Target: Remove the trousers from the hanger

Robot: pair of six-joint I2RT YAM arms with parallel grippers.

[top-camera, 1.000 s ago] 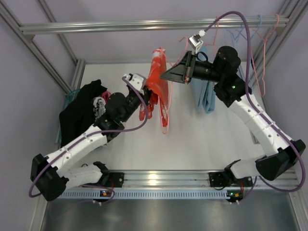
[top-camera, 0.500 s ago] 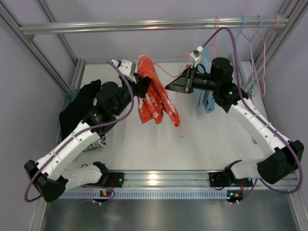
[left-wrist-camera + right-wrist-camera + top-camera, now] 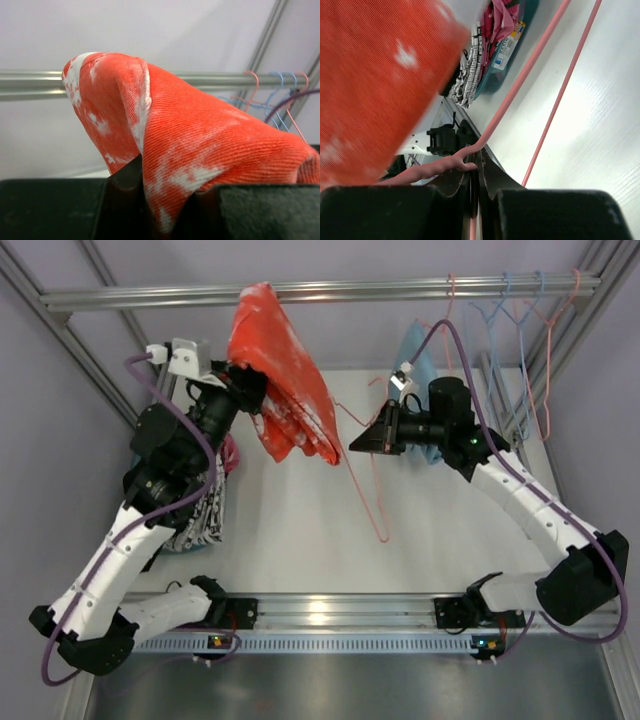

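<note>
ABOVE THE TABLETOP: My left pincer (image 3: 243, 392) is clamped on a fold of the orange-red trousers (image 3: 285, 370) and holds them high, just in front of the rail (image 3: 330, 290). My right pincer (image 3: 358, 442) is pressed together on the twisted neck of the pink hanger (image 3: 372, 490). The hanger's wire frame dangles toward the tabletop (image 3: 300, 540).

The step in hand, as I judge it, is the pull-apart, with cloth going up and left and wire staying right. The trousers look all but free, though I cannot tell whether their lowest hem touches the wire beside my right fingers.

The next move calls for widening that gap until the cloth hangs clear. After that I would carry the trousers toward the heap of clothes (image 3: 205, 515) on the left, while my right side keeps its pinch on the neck.

By count, there is one orange-red pair and one hanger in my grip. Four hanger hooks (image 3: 505, 290) sit on the rail at right (two pink, two blue), and one light-blue garment (image 3: 418, 345) hangs behind my right arm. I cannot pick out a black pair.
</note>
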